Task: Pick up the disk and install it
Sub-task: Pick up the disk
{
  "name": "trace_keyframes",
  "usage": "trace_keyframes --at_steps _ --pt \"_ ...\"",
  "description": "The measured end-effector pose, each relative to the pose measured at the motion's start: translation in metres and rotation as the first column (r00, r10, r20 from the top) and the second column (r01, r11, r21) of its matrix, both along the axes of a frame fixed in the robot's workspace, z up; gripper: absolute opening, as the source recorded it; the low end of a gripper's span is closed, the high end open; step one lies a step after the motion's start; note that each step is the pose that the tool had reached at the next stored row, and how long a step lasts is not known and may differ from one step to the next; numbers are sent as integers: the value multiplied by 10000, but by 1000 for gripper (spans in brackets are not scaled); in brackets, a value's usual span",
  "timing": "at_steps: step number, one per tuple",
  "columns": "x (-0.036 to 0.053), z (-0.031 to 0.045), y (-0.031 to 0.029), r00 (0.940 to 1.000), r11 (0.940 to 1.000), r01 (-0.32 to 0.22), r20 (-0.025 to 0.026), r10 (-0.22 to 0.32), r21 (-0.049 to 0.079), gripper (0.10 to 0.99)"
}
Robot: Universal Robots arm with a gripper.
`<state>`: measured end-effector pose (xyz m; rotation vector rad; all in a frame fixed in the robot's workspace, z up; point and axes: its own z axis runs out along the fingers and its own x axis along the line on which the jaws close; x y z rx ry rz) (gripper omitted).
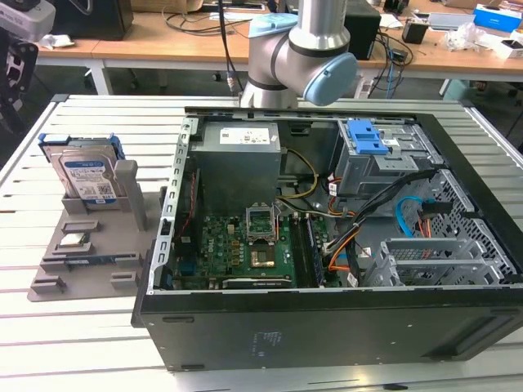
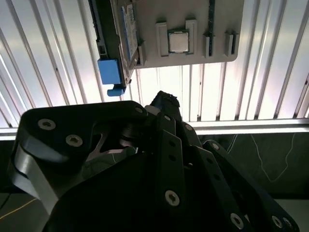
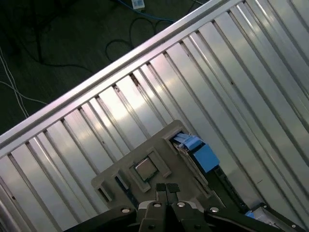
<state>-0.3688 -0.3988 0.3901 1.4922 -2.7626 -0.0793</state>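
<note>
The disk (image 1: 87, 177) stands on edge in a slot of a grey holder (image 1: 94, 245), which lies on the slatted metal desk (image 1: 65, 327) at the exterior view's left, just beside an open computer case (image 1: 327, 322). Its blue-and-white label faces the camera there, and the blue carrier frames it at the top and sides. A small square silver chip (image 1: 73, 240) sits in a recess of the same holder, in front of the disk. Inside the case a green motherboard (image 1: 237, 245) lies flat. At the far right corner sits a grey drive cage (image 1: 384, 167) with a blue latch (image 1: 368, 139) on top. The arm (image 1: 298, 49) rises behind the case at the back of the desk. In both wrist views the hand (image 3: 167, 187) (image 2: 163, 100) hangs above the desk (image 3: 217, 72) (image 2: 270, 58) with the holder (image 3: 159, 140) (image 2: 203, 24) below it. Its two fingertips are pressed together with nothing between them, and it is apart from the disk (image 3: 195, 151) (image 2: 128, 34). The second wrist view shows the disk edge-on, with the carrier's blue tab sticking out past the holder's rim. The chip (image 3: 145, 169) (image 2: 178, 41) rests face up between raised grey tabs.
</note>
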Motion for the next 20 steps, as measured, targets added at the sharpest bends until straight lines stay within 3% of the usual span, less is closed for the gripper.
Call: trace_keyframes --at_steps 10,20 --pt "0 0 0 9958 9958 -911 0 911 0 106" --pt "0 0 0 9819 9819 -1896 0 1896 0 106"
